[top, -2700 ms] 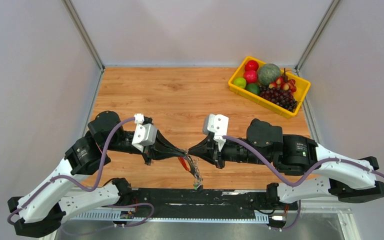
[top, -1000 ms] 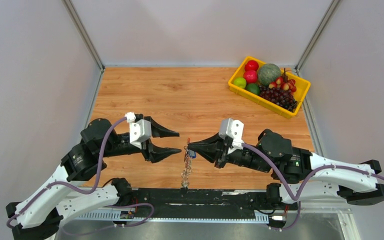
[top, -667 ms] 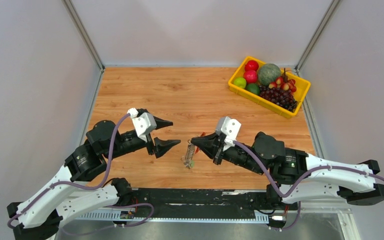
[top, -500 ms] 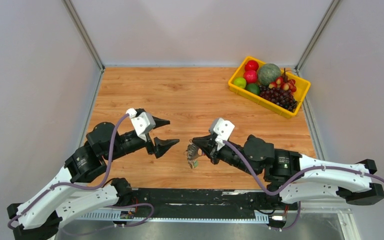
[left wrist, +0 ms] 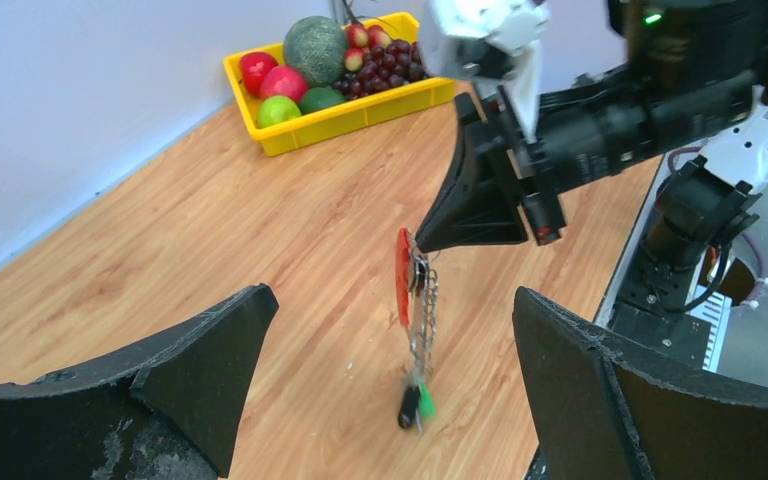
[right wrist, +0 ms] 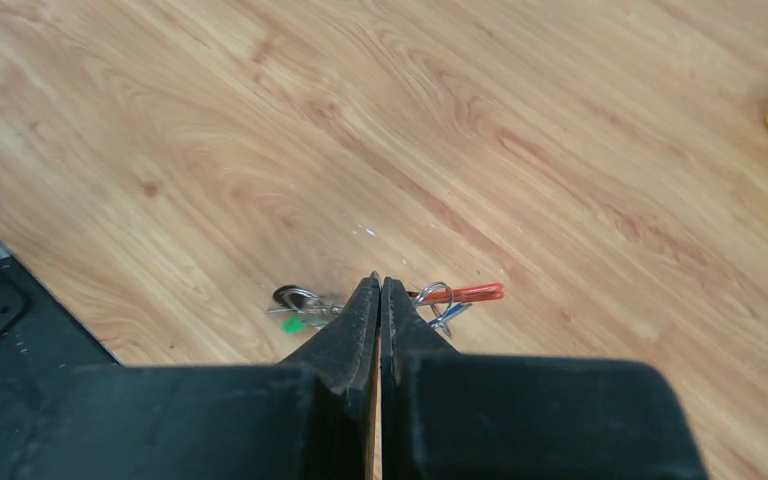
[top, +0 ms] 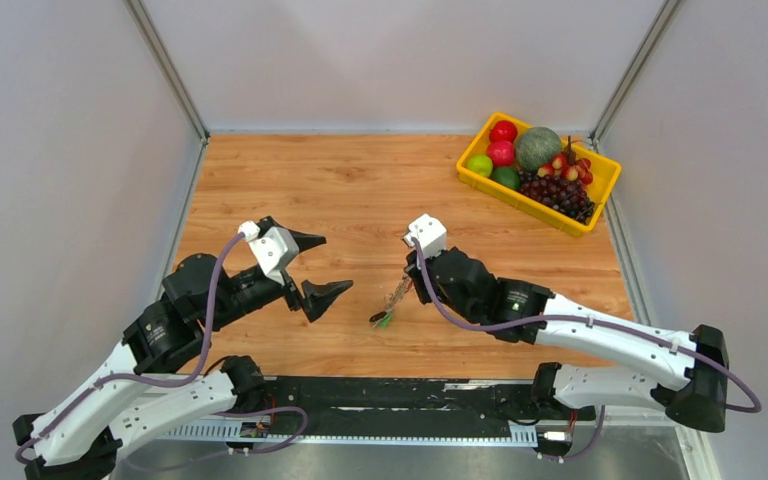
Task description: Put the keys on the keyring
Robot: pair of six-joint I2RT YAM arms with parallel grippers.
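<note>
Wood table (top: 360,180) w/ a yellow fruit tray (top: 520,201) in the far right corner. L gripper (top: 336,264) has its fingers wide apart and holds nothing. R gripper (right wrist: 379,283) is pinched tight on the red keyring (left wrist: 403,276). A thin chain (left wrist: 423,330) hangs from it. Black & green keys (left wrist: 412,404) dangle at the bottom, low over the table, betw. the two grippers.

1 L gripper (top: 337,264), 1 R gripper (right wrist: 378,285), 1 keyring (left wrist: 403,275), min. 3 keys (left wrist: 412,405), 1 fruit tray (left wrist: 360,117).
</note>
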